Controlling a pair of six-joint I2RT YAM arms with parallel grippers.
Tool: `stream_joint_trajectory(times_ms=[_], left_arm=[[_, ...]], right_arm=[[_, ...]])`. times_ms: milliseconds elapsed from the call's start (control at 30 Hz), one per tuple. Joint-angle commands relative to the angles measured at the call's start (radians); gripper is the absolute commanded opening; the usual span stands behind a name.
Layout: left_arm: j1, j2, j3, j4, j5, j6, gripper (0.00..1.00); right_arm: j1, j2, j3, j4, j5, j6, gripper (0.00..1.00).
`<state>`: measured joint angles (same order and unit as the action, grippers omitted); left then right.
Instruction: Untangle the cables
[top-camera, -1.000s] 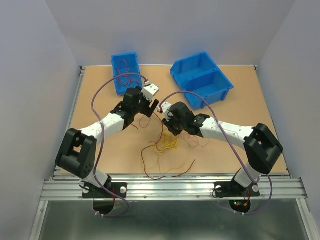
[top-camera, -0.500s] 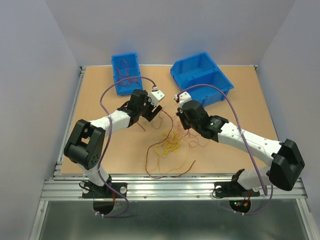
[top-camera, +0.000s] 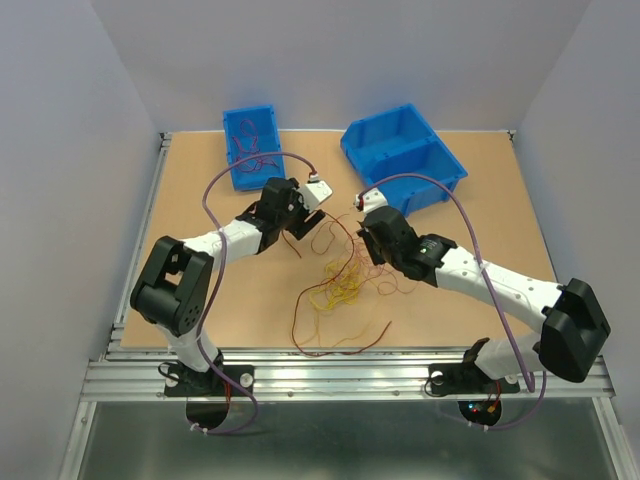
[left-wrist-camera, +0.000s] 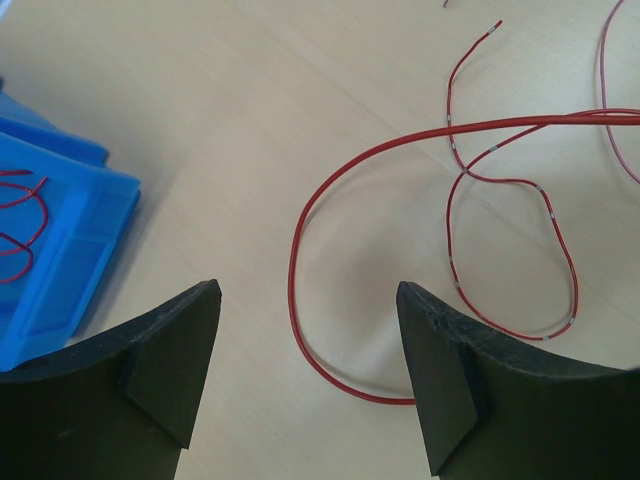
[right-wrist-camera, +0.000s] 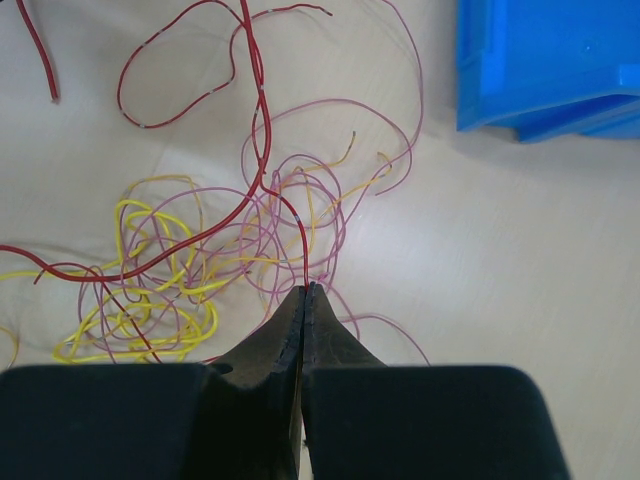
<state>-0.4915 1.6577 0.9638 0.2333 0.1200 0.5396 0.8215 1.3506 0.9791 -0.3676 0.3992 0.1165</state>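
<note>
Right gripper (right-wrist-camera: 305, 292) pinches a red cable (right-wrist-camera: 262, 130) to draw it off the tangle (right-wrist-camera: 185, 285); left gripper (left-wrist-camera: 308, 300) hangs spread

Small blue bin (top-camera: 248, 111); larger blue bin (top-camera: 385, 150) (two compartments); tan tabletop (top-camera: 500, 230)

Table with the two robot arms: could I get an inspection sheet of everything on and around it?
Surface: tan table.
Job's things: tangle of yellow and red cables mid-table; more red ones in the small blue bin.
Clutter: larger blue bin, two compartments, nothing seen inside.
Claws: left claw open over a red loop, holding nothing; right claw shut on a red strand.
Cables: purple arm cables arch over both arms.
Surroundings: pale walls on three sides; metal rail at the near edge.
</note>
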Motion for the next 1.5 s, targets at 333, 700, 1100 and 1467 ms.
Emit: stream_joint_trajectory(times_ms=[333,700,1100,1467], left_arm=[[-0.050,0.138,0.119,0.118,0.001,0.111,0.79],[-0.082,0.303,0.322,-0.086,-0.014,0.151,0.61],[-0.091,0.260,0.305,-0.040,-0.072,0.086,0.00],[-0.068,-0.156,0.219,-0.045,-0.175,-0.064,0.00]], right_arm=[[0.001,-0.021,0.004,0.010,-0.036,-0.018,0.01],[0.001,-0.027,0.001,0.015,-0.046,-0.021,0.01],[0.001,-0.051,-0.013,0.024,-0.048,-0.023,0.01],[0.002,-0.065,-0.023,0.108,-0.262,-0.139,0.30]])
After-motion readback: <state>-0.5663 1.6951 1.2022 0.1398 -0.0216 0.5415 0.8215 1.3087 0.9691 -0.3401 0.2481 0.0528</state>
